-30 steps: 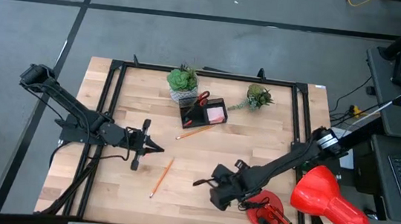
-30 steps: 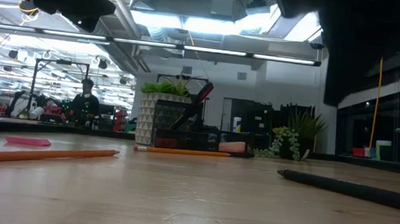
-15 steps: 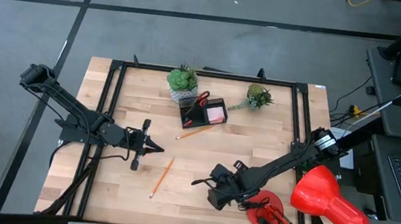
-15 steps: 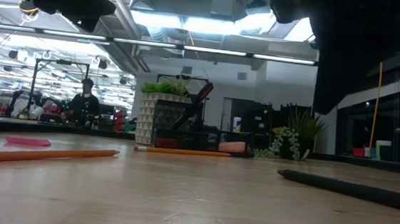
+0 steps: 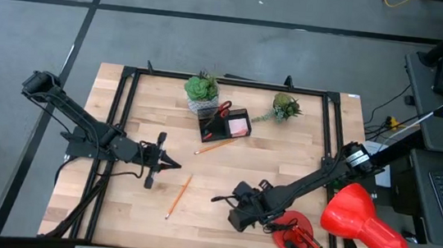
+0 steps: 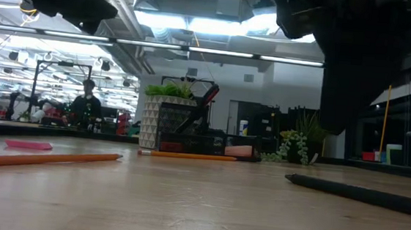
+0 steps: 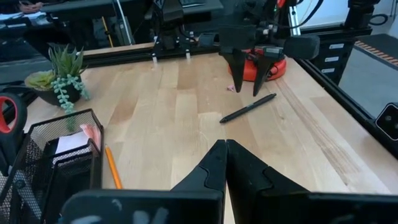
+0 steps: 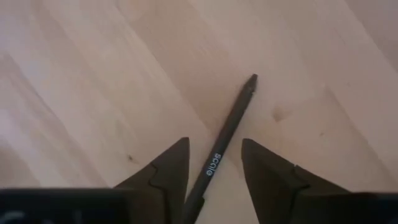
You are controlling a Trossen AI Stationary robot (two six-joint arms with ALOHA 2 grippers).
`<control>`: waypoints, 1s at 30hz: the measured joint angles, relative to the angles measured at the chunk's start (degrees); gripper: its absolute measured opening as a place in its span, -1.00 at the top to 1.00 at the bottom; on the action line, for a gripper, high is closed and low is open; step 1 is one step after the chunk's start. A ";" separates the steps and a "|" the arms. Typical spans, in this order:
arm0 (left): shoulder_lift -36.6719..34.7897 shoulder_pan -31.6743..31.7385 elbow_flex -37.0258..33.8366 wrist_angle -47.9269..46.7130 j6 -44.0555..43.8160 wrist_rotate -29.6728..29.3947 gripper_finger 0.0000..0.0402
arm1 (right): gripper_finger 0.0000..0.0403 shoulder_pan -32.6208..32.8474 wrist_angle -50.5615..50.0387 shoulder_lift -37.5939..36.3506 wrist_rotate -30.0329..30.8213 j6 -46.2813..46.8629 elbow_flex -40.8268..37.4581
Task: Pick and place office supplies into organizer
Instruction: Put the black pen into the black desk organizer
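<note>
Left gripper (image 5: 174, 165) is held well over the left part of the tabletop (image 5: 148, 116), fingers pressed together, idle. Just right of it an orange pencil (image 5: 178, 195) lies flat; a second pencil (image 5: 216, 146) lies in front of the organizer (image 5: 223, 124), which already holds the red-handled scissors (image 5: 224, 108) and the pink sticky-note pad (image 5: 238, 127). Further right, the right gripper (image 8: 213, 165) hangs with fingers spread, straddling the black pen (image 8: 224, 138) that lies flat on the bare wood, not yet pinched. Judgement: pen is light, stiff and smooth-barrelled, so liable to roll or pivot; best taken across the barrel near mid-length, fingers square to it.
</note>
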 joint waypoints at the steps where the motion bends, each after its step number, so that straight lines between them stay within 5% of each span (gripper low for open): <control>1: 0.00 0.00 0.00 -0.02 -0.08 0.00 0.98 | 0.25 0.00 -0.16 0.00 0.00 0.36 -0.28; 30: 0.00 0.00 0.00 -0.70 0.06 -0.04 0.98 | 0.24 -0.50 2.59 6.65 -2.43 3.62 -2.48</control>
